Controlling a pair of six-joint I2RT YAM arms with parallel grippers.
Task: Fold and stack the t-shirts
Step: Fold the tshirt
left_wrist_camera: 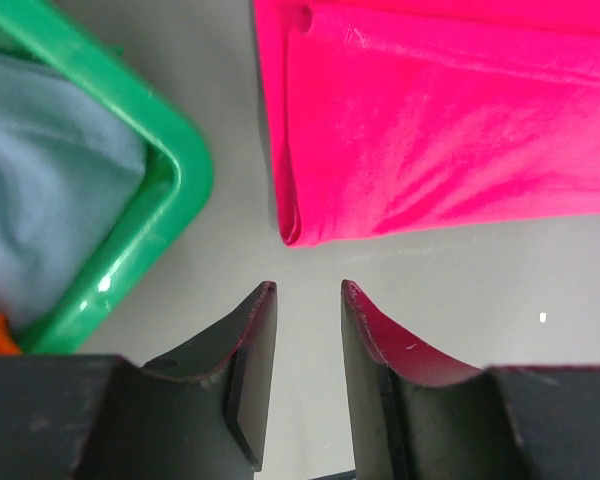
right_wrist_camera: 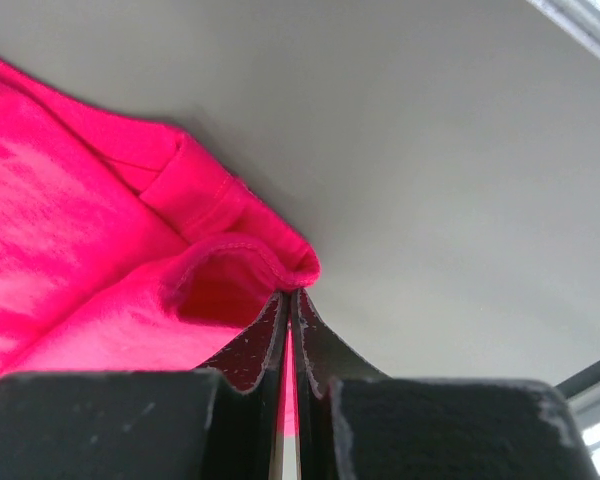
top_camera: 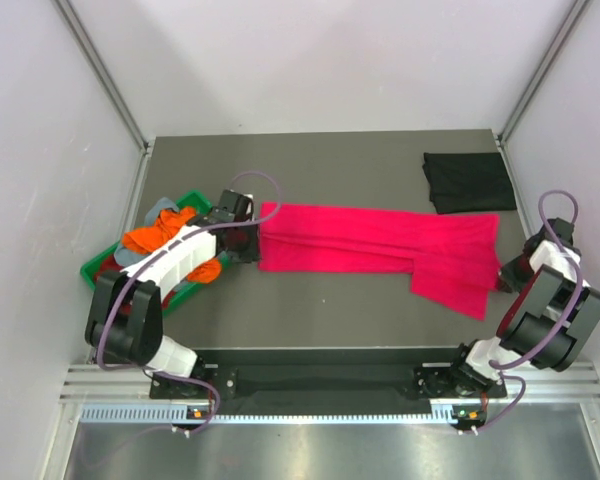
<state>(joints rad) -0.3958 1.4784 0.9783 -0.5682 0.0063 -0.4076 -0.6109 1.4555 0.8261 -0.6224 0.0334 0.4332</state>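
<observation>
The right end effector (right_wrist_camera: 292, 297) is pinching one end of the pink t-shirt (top_camera: 370, 240), which is lying as a long band across mid-frame on the bench (top_camera: 310, 170). The left end effector (left_wrist_camera: 308, 292) is hanging agape just short of the other end. Mid-fold, seemingly; next it must grip that corner.

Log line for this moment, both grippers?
left gripper: open, off cloth | right gripper: shut on pink t-shirt edge | black t-shirt: folded, far right

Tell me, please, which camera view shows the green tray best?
The top external view: it shows most of the green tray, though the left arm covers part. The left wrist view shows only one corner; the right wrist view shows none.
</observation>
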